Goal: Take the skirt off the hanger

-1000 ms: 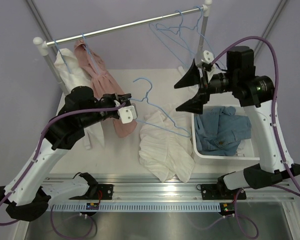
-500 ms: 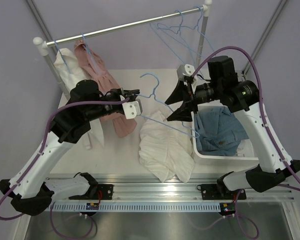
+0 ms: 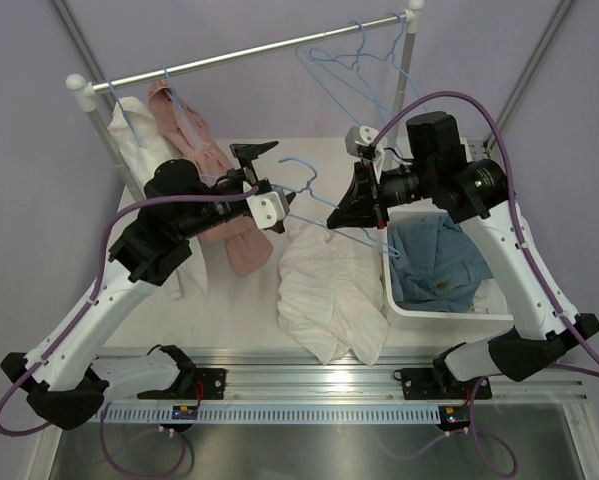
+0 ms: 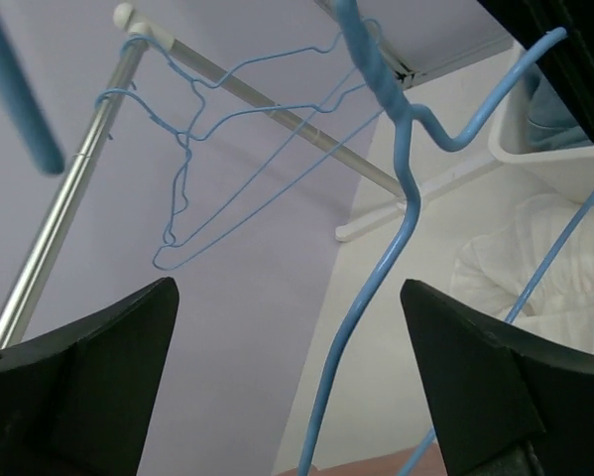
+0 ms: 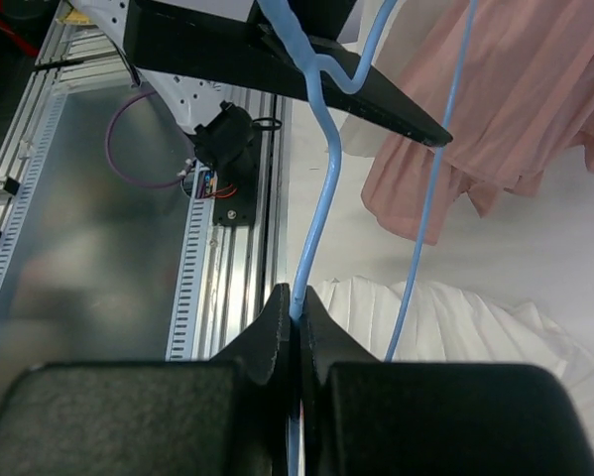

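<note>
**A:** Over the middle of the table, who has the hanger (image 5: 322, 198)?

**B:** The right gripper (image 3: 341, 208). Its fingers are pinched tight on the blue wire below the hook. The left gripper (image 3: 267, 180) sits beside the hook, jaws spread wide, gripping nothing.

**A:** And the skirt (image 3: 329, 290)?

**B:** White, crumpled on the table (image 3: 229, 300) toward the near edge, just left of the bin (image 3: 390, 285). Its top lies under the hanger's lower wire. It is fully free.

**A:** So what's left?

**B:** I'd judge the hanger is already well clear of the cloth. What's left is likely to hang it back on the rack.
</note>
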`<state>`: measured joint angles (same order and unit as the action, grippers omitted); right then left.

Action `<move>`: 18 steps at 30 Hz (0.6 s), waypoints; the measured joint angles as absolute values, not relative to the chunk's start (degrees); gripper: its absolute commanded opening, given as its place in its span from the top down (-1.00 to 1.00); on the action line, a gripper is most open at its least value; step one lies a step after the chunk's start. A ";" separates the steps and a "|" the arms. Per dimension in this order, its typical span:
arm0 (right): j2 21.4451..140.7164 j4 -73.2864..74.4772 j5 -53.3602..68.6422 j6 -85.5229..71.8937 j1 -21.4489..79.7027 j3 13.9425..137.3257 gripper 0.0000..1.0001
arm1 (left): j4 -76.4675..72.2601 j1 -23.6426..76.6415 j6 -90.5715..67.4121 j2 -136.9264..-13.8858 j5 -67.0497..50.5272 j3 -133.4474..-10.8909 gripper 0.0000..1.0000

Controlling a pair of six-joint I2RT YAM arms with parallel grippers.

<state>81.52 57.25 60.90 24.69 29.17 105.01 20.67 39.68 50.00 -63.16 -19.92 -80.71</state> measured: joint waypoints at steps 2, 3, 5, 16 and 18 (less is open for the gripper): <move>81.49 56.93 61.47 23.59 27.64 105.10 1.00 | 18.09 39.68 49.43 -63.02 -18.79 -80.29 -0.98; 81.49 56.36 62.19 22.70 26.11 105.10 1.00 | 16.93 39.68 49.21 -62.81 -18.24 -80.16 -0.98; 81.47 55.02 63.51 20.97 22.48 105.08 1.00 | 15.11 39.68 48.93 -62.04 -16.78 -79.94 -0.98; 80.82 47.62 59.53 12.32 13.74 104.16 1.00 | 10.41 39.68 44.77 -52.71 -8.75 -77.87 -0.98; 82.02 44.38 57.10 8.19 13.74 104.68 1.00 | 10.50 39.68 42.19 -50.65 -8.78 -75.64 -0.98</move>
